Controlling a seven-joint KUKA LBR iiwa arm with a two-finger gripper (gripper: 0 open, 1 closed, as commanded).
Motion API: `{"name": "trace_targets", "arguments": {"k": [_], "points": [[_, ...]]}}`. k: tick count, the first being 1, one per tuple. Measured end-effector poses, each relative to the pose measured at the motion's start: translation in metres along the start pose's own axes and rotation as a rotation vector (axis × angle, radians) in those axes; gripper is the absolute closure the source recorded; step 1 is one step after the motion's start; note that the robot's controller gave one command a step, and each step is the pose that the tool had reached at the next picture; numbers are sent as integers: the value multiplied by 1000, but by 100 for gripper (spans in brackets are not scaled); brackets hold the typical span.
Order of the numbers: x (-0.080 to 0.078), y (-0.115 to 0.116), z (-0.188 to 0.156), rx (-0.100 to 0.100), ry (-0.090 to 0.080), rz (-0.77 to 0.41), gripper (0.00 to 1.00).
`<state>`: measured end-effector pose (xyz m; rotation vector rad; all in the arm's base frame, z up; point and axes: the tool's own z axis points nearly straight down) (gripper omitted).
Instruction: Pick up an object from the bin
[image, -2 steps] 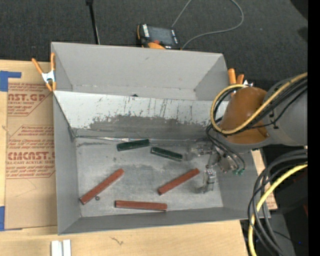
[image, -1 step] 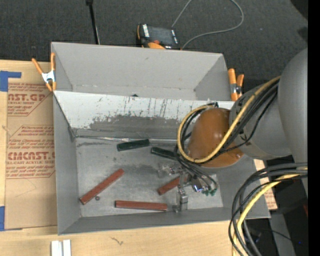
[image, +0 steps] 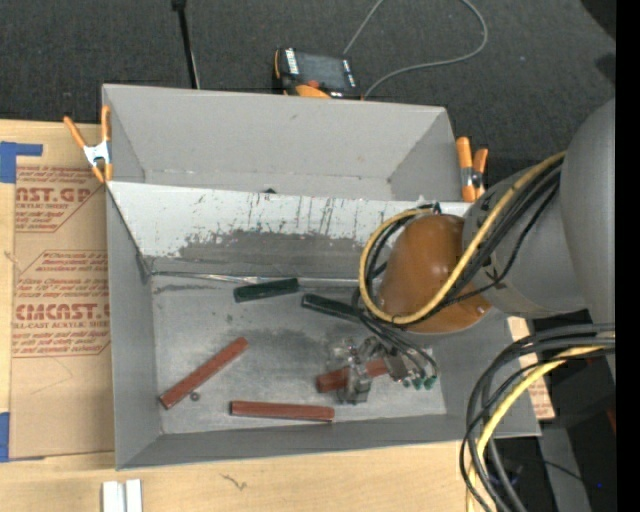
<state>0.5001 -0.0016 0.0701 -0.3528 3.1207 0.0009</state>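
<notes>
The gripper (image: 355, 380) sits low over the floor of the bin (image: 135, 330), toward its near right corner, right at a short red-brown block (image: 330, 382); whether the jaws are spread or pressed on it I cannot tell. Just beside, nearer the front wall, lies a long red-brown bar (image: 282, 410); a second, slanted bar (image: 203, 372) lies well to the left, and a dark green pen (image: 266, 289) by the far wall. This looks like the grasping step; the next move calls for a firm pinch, then a straight lift clear of the long bar
</notes>
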Motion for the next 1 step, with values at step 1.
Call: {"name": "trace_targets", "arguments": {"k": [1], "points": [[-52,0,-132,2,-11,48,100]]}}
